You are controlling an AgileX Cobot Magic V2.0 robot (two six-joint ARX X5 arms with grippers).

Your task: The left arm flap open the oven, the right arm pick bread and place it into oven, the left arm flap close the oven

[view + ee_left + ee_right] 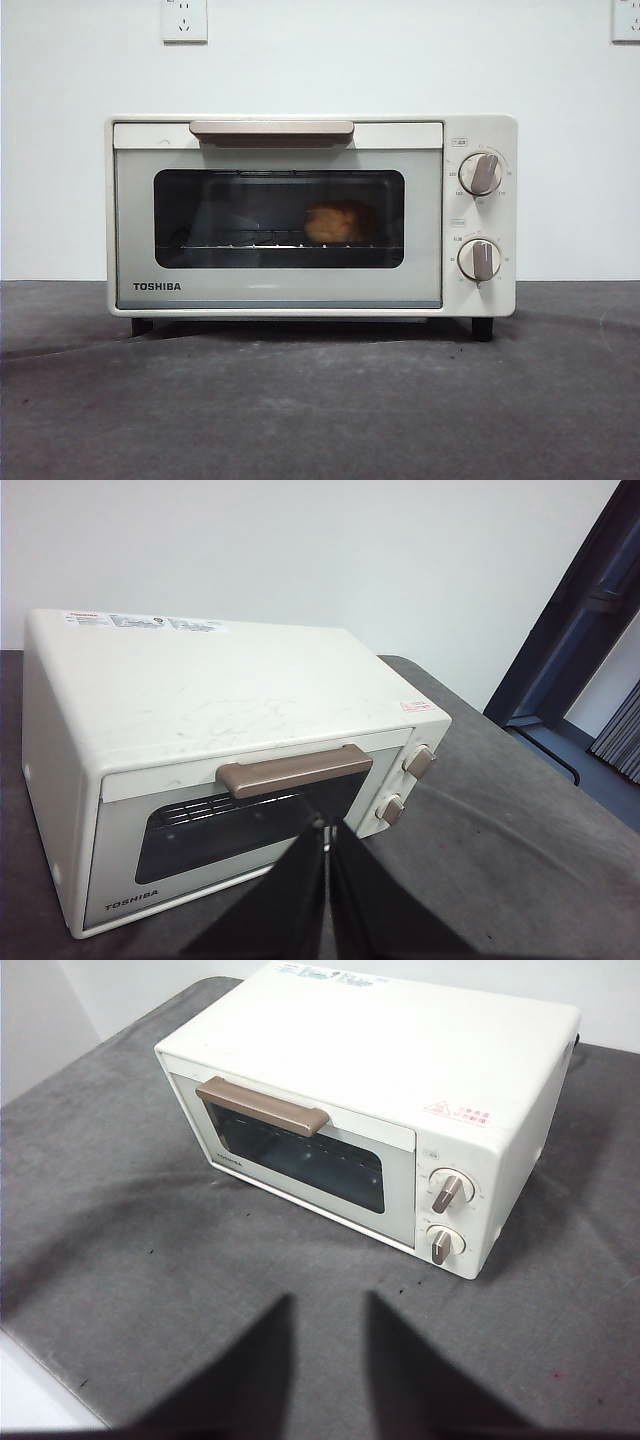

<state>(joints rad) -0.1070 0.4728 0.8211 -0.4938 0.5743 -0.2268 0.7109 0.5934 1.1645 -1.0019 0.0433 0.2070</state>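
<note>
Sitting square on the grey surface (320,400), the oven (310,215) has its door shut, tan handle (271,129) across the top edge. Through the dark glass window (279,218) the bread (332,224) shows golden-brown, resting on the wire rack inside, toward the side with the knobs. Two beige knobs (481,174) are stacked on the panel beside the door. The left gripper (327,830) hangs high above the surface, away from the oven, jaws pressed together and holding nothing. The right gripper (328,1305) hovers well back over bare surface, jaws apart and empty. Two wall sockets (184,20) sit high on the white wall behind.
</note>
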